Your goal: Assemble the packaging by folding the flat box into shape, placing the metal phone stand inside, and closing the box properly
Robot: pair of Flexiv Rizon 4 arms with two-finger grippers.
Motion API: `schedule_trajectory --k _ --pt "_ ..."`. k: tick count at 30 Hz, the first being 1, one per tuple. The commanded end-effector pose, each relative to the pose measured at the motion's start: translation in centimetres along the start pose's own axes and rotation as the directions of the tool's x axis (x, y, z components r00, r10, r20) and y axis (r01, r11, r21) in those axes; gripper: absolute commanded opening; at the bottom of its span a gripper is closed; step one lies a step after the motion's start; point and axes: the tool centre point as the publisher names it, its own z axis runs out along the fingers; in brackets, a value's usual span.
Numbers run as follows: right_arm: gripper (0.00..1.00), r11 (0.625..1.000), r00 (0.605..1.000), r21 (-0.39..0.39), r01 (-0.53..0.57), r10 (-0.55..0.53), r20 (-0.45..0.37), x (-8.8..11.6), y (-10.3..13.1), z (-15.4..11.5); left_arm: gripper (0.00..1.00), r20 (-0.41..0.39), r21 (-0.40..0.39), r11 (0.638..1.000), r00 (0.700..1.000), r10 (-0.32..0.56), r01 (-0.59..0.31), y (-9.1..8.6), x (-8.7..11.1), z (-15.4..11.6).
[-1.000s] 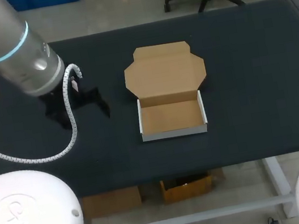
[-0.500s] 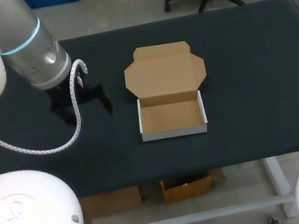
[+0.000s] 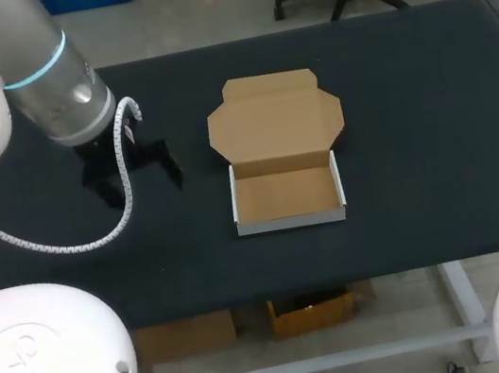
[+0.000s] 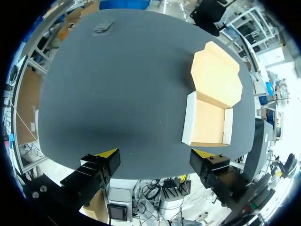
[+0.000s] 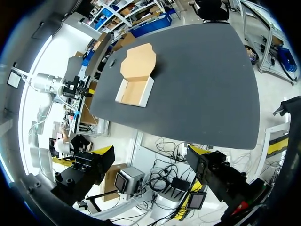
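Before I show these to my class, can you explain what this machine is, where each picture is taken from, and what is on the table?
It is a robot with two arms, each ending in a two-fingered gripper. One picture looks down on the dark table from above and behind; the two round ones come from wrist cameras. On the table stands a cardboard box, folded up, lid open, empty. The left gripper and right gripper are both open, holding nothing. A small grey object lies apart from the box, unidentifiable.
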Motion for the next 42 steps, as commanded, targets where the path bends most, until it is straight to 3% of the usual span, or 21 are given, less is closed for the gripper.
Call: schedule_trajectory --k 1,17,42 --pt "1.0 1.0 1.0 0.015 -0.005 0.005 0.012 0.4 0.4 0.5 1.0 0.006 -0.005 1.0 1.0 -0.005 0.005 -0.5 -0.1 0.4" --pt "1.0 0.999 0.999 0.034 -0.021 0.02 0.034 0.5 0.5 0.8 1.0 0.031 -0.014 0.999 0.999 -0.042 0.042 -2.0 -1.8 1.8" --pt "1.0 0.999 0.999 0.034 -0.021 0.02 0.034 0.5 0.5 0.8 1.0 0.1 -0.063 0.996 0.993 -0.056 0.062 -5.0 -6.9 4.9"
